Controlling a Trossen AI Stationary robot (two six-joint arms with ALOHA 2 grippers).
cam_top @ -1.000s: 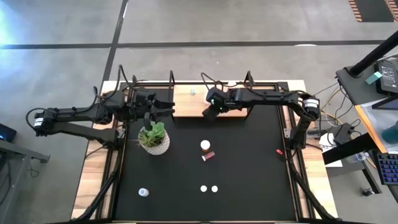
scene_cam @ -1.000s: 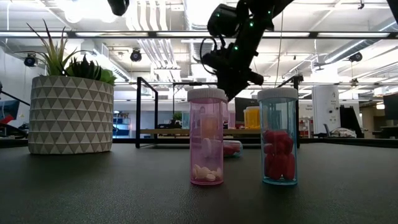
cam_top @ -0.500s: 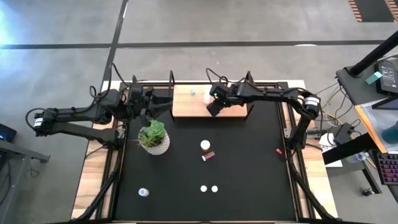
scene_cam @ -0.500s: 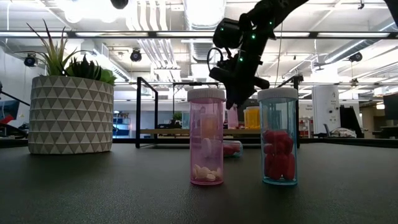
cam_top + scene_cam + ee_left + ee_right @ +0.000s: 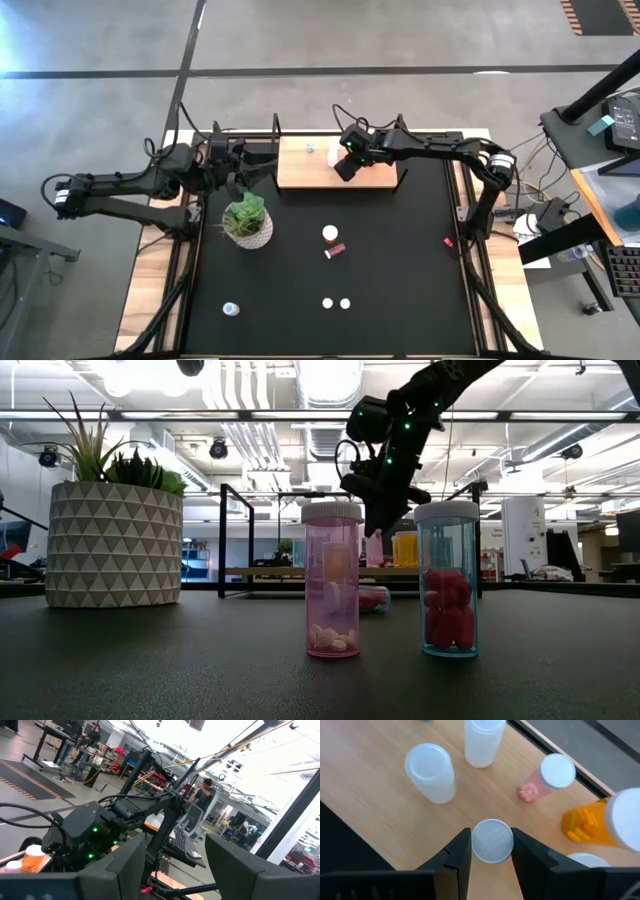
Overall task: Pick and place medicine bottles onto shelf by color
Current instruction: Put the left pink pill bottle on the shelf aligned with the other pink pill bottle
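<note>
You see a black tabletop (image 5: 400, 260) with pale wood edges. The shelf (image 5: 300, 170) is light wood with black frames. The plant (image 5: 246, 212) is green, and its pot (image 5: 114, 545) is white with a grey triangle pattern. Near the low camera, one bottle (image 5: 332, 580) is pink with a white cap, and the bottle beside it (image 5: 447, 580) is clear blue with red pills inside. Your right tool (image 5: 492, 851) is dark, and the cap (image 5: 492, 840) between its fingers is white. On the shelf you see an orange bottle (image 5: 600, 820), a pink one (image 5: 545, 777) and two white ones (image 5: 431, 772).
</note>
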